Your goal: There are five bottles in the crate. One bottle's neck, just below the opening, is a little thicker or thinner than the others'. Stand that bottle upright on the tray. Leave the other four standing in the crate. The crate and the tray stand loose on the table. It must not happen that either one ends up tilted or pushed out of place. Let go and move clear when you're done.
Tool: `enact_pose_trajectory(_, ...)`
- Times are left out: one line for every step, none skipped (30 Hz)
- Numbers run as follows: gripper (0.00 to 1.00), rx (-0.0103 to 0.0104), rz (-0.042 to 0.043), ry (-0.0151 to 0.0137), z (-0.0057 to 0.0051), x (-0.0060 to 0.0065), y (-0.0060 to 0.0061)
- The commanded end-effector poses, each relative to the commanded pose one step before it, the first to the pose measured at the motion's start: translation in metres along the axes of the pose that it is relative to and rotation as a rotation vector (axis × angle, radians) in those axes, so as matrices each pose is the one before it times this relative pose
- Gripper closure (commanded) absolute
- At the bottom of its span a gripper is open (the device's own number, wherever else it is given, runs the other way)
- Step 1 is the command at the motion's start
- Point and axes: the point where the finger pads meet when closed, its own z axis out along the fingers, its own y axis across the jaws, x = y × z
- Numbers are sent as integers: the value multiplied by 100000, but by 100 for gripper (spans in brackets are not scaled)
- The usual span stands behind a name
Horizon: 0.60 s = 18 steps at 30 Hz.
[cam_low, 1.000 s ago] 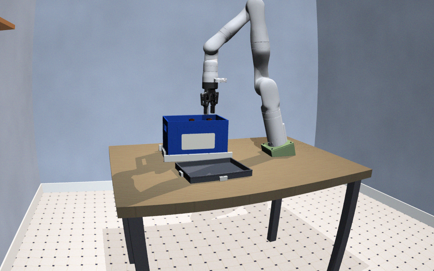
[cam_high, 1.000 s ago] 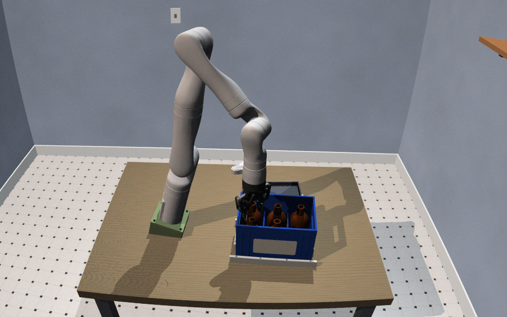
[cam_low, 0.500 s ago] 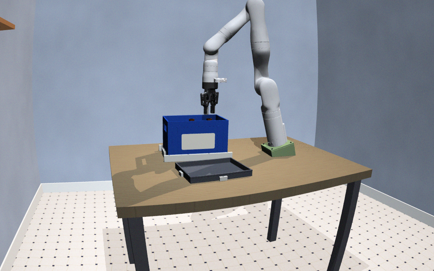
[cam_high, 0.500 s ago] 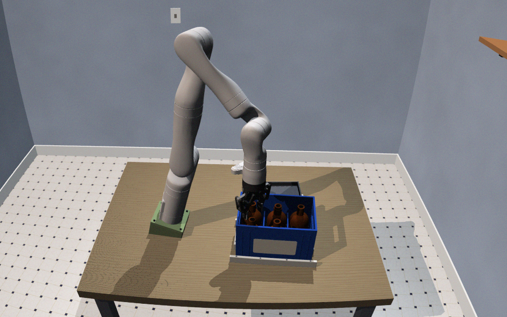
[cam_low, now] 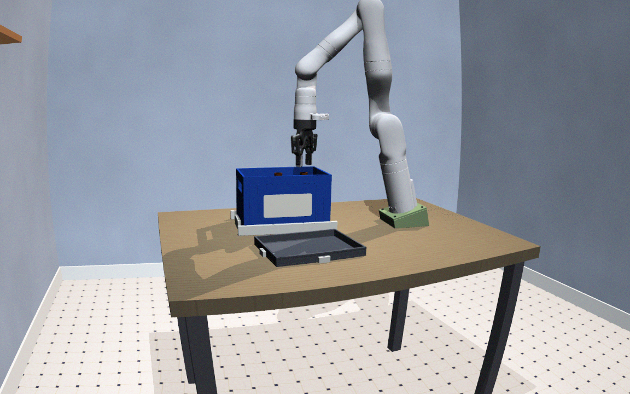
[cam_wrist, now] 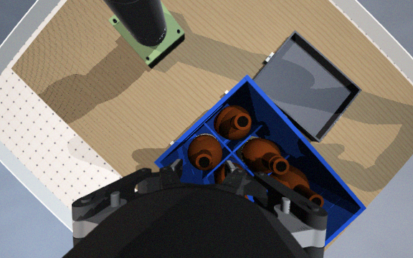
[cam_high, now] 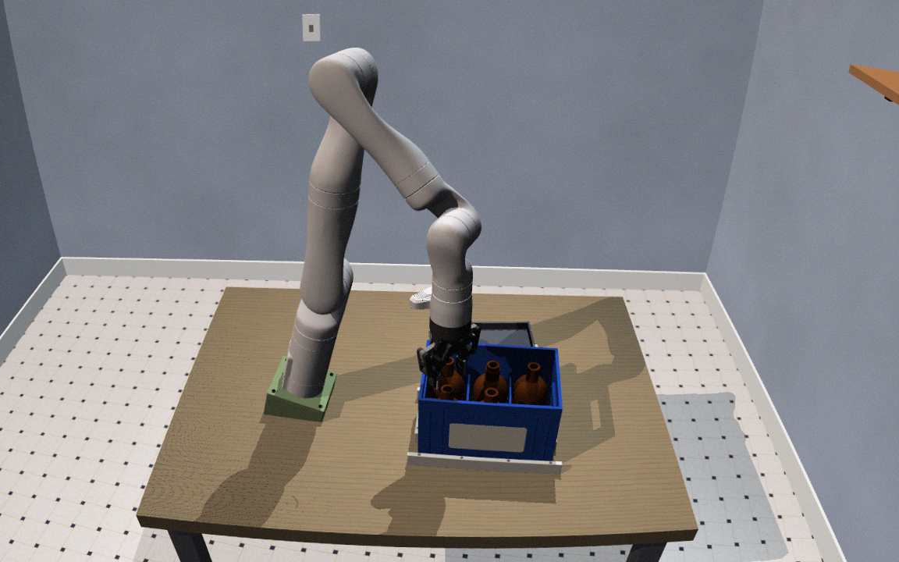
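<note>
The blue crate [cam_high: 431, 433] [cam_low: 254, 206] [cam_wrist: 248, 79] holds five upright brown bottles. Three are in the back row: left [cam_wrist: 226, 125], middle [cam_high: 489, 386] [cam_wrist: 258, 152] and right [cam_high: 529, 388] [cam_wrist: 292, 178]. Two are in front: left [cam_wrist: 204, 145] and middle [cam_wrist: 220, 175], which the gripper partly hides in the wrist view. The back middle neck looks slightly thicker, but this is not certain. My gripper [cam_high: 447, 378] [cam_low: 303, 161] [cam_wrist: 203, 166] is open and empty, pointing down over the crate's left part. In the wrist view its fingertips stand either side of the front left bottle's opening. The dark tray [cam_low: 307, 244] [cam_wrist: 292, 107] is empty.
The tray lies close behind the crate, on the wooden table [cam_high: 341, 474] [cam_low: 405, 259]. White strips [cam_high: 484, 464] [cam_low: 283, 229] run along the crate's foot, and small white blocks [cam_low: 324, 259] touch the tray. The arm's green base [cam_high: 299, 405] [cam_low: 413, 218] [cam_wrist: 171, 32] stands left of the crate in the top view.
</note>
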Motion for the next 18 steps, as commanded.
enact_pose_trajectory(36,-38,6,-65,17,-21,9)
enact_pose_trajectory(36,0,0,0,26,0,0)
enact_pose_trajectory(36,0,0,0,32,0,0)
enact_pose_trajectory(36,0,0,0,39,0,0)
enact_pose_trajectory(36,0,0,0,46,0,0)
enact_pose_trajectory(36,0,0,0,52,0,0)
enact_pose_trajectory(36,0,0,0,59,0,0)
enact_pose_trajectory(36,1,0,0,66,0,0)
enact_pose_trajectory(36,1,1,-1,73,0,-1)
enact_pose_trajectory(36,0,0,0,0,0,0)
enact_pose_trajectory(36,0,0,0,0,0,0)
enact_pose_trajectory(36,-1,0,0,80,0,0)
enact_pose_trajectory(36,-1,-1,1,87,0,1)
enact_pose_trajectory(36,-1,0,0,93,0,0)
enact_pose_trajectory(36,0,0,0,99,0,0)
enact_pose_trajectory(36,2,1,-1,104,0,-1)
enact_pose_trajectory(36,-1,0,0,110,0,0)
enact_pose_trajectory(36,-2,-1,1,115,0,1)
